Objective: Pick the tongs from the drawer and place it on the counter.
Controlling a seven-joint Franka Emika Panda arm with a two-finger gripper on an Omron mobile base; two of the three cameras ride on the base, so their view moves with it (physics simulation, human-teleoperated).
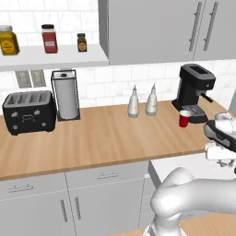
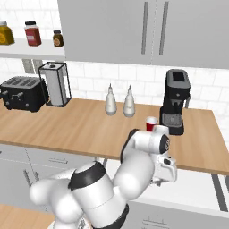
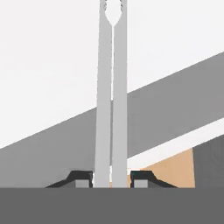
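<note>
Hand view: the gripper (image 3: 111, 179) has its two dark fingertips (image 3: 81, 178) pressed against either side of the tongs (image 3: 111, 96), so the fingers are clamped on them. The tongs run straight ahead from between the fingertips, both pale arms lying side by side and nearly touching, with the scalloped ends far out in front of the fingers. Beyond the tongs lies the white interior of the drawer (image 3: 52, 65), and nearer the fingers a grey wall of it crosses on a slant. A small patch of light brown shows just to one side of the fingertips; what it belongs to I cannot tell. In the right base view the arm bends down into the open drawer below the front edge of the counter (image 2: 67, 127). Judgement on progress: the grasp looks made, so the first part of the pick is done. Whether the tongs are off the drawer floor yet cannot be read from these pictures. Left to do: lift clear of the drawer walls, carry up over the counter, set down, release. The counter has open wood to set them on.
</note>
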